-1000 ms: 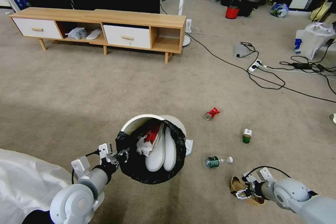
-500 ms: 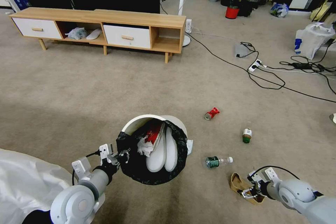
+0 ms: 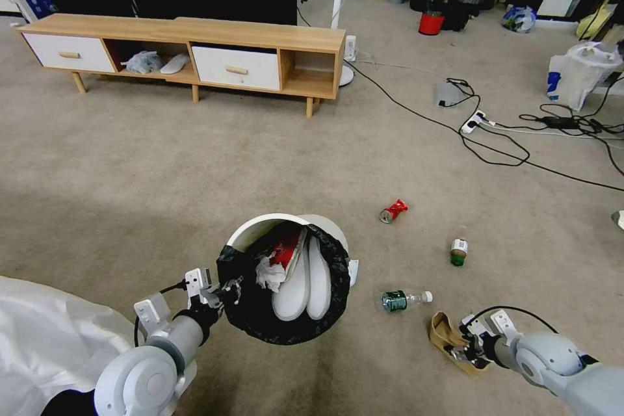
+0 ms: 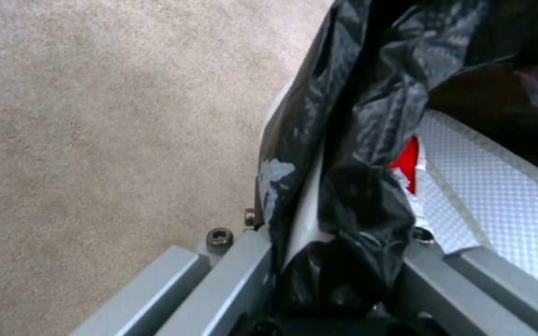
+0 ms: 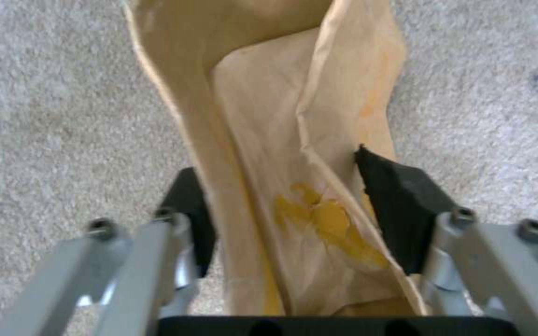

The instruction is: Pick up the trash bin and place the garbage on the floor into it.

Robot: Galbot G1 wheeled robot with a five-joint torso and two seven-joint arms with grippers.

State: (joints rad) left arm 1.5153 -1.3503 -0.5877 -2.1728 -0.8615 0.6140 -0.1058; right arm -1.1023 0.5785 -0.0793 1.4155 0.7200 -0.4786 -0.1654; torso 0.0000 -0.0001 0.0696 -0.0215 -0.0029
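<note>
No readable text, brand, number or sign anywhere. Yellow mark printed on brown paper carton, shape unclear. Labels on green bottle and crushed red can too small to read.

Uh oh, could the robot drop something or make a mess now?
Maybe. The left end effector pinches only the edge of the bin, which is tipped and full, so stuff might spill onto the carpet. The right end effector is closing on a thin paper carton that may crumple or slip.
</note>
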